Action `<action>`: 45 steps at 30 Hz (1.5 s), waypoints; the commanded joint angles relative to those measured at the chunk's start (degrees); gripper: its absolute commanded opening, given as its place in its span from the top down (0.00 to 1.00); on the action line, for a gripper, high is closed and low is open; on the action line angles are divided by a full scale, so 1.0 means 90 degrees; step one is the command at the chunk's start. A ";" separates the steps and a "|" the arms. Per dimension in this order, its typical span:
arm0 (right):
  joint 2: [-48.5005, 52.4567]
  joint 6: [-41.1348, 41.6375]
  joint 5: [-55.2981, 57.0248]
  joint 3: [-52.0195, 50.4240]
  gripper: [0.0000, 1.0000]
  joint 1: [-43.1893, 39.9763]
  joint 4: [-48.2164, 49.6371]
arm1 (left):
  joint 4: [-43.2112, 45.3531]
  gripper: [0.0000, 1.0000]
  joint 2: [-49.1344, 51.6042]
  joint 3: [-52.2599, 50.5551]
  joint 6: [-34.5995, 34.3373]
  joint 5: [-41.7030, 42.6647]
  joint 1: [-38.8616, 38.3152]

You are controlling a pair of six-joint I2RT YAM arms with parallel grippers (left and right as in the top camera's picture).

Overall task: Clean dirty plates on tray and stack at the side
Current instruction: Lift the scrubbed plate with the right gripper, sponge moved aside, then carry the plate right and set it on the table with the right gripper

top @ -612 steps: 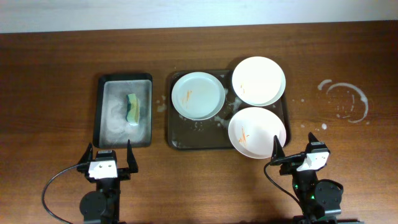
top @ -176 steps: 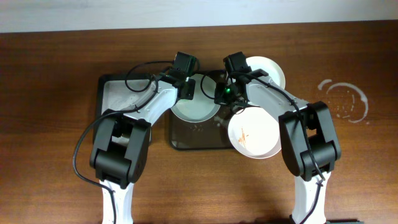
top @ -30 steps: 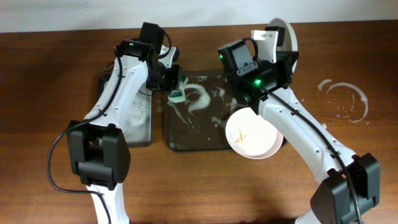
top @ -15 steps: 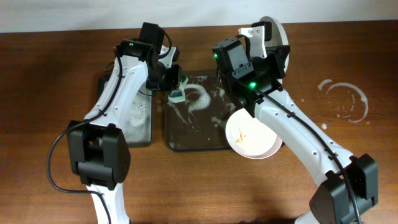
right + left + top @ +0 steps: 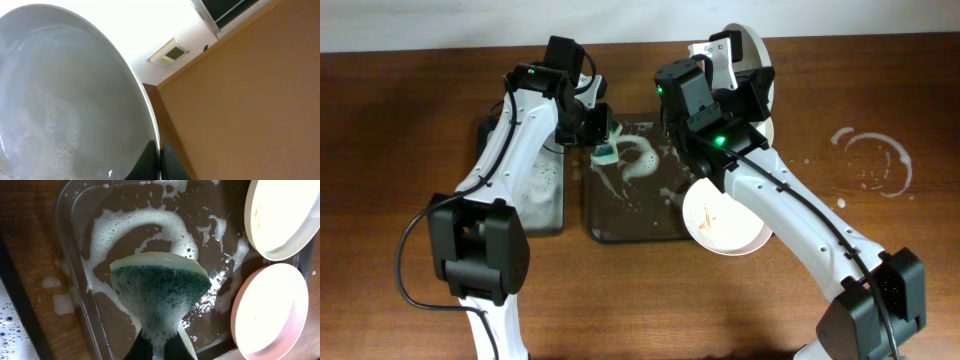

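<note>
The right jaws are clenched on the rim of one plate (image 5: 60, 100) and hold it in the air above the far right corner of the tray (image 5: 630, 215). This plate stands steeply, almost on its edge, so from above it looks like a narrow oval. Its hollow face is turned to the wrist camera and is wet, with small bubbles on it.

The tray lies in the middle of the surface (image 5: 410, 150) with its long axis from left to right. White foam (image 5: 150, 230) curls over its dark bottom. A second plate (image 5: 725, 220) lies flat at the near right corner of the tray, reaches over the rim, and has thin orange smears. The third plate (image 5: 282, 217) lies flat at the far right side; from above the right arm (image 5: 790, 210) covers most of it.

The left jaws are grasping a sponge (image 5: 160, 287) and hold it over the far left part of the tray, with the green side toward the wrist camera. To the left of the tray, just beside it, lies a narrower dark tub (image 5: 535, 195) with foam inside; its long axis runs from near to far. Far to the right there is a ring of white marks (image 5: 875, 160) on the wood.
</note>
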 commanded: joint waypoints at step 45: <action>-0.0304 0.2640 -0.6130 0.0075 0.96 -0.2492 -0.2268 | -0.0012 0.99 -0.0158 0.0085 -0.0063 -0.0044 -0.0019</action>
